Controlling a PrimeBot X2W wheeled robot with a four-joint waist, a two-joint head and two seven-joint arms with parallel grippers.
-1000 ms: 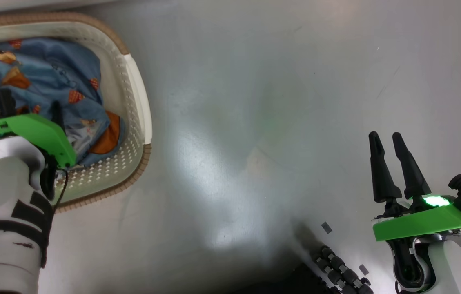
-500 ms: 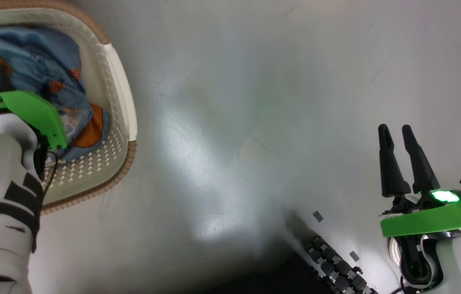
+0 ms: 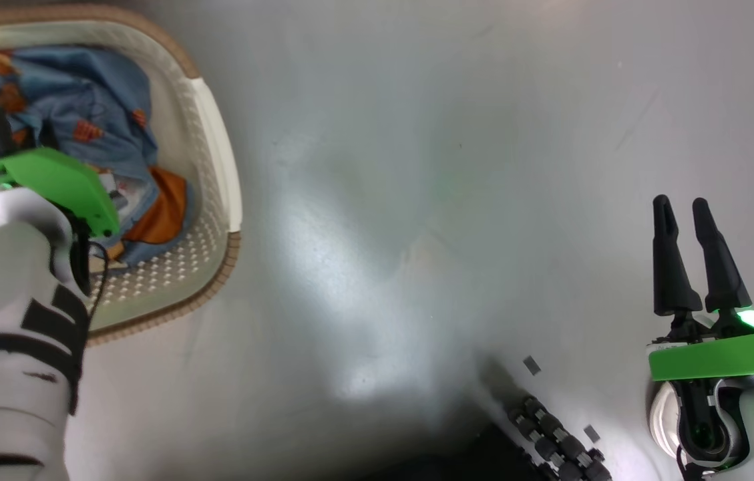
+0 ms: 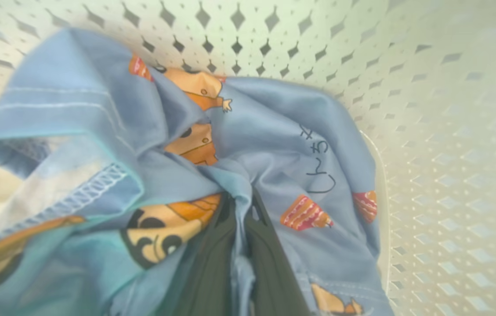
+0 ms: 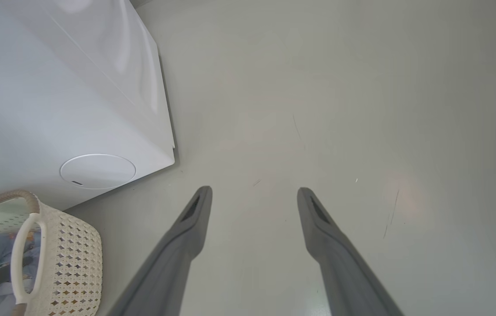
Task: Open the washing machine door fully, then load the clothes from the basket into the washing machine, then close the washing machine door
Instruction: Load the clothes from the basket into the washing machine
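On the pale floor, the basket sits beside the washing machine. Inside the basket, our left pincer pinches a fold of the clothes. Our right pincer, spread and empty, hangs well away from it.

We find one piece of writing: a short line of dark, hand-drawn characters printed on the blue clothes, seen in the left wrist view. The writing runs sideways on the fabric, just beside a striped orange-red print. The characters look like Japanese kana, but we cannot read them with certainty. On the washing machine, in the right wrist view, the round flap bears a small dark mark, too small to read
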